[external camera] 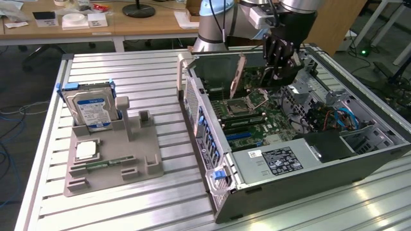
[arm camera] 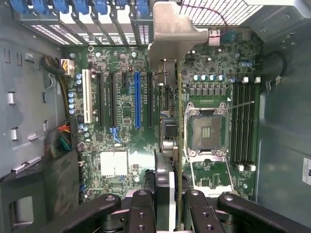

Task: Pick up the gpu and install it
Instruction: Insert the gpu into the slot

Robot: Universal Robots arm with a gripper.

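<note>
Step in hand: We judge that the gpu (external camera: 243,77) is being lined up over the motherboard (arm camera: 121,107), not yet seated in any slot.
Pincer: The gripper (external camera: 280,72) is closed down narrow on the card, with its dark fingers (arm camera: 194,208) pressing the two faces.
Where the gpu is: In the exterior view it hangs upright in the upper middle of the frame, inside the open computer case (external camera: 321,178). In the wrist view its thin edge runs between the blue expansion slot (arm camera: 137,99) and the CPU socket (arm camera: 206,131).
Doing it well: In our judgement the card needs to stay upright and parallel to the slot. Its metal bracket (arm camera: 172,34) should meet the rear openings, and pressure should be even along the whole length.
Look of the gpu: We see a thin, flat card, mostly edge-on. It has a pale, bent bracket at one end and a green board edge. We cannot make out its faces.
</note>
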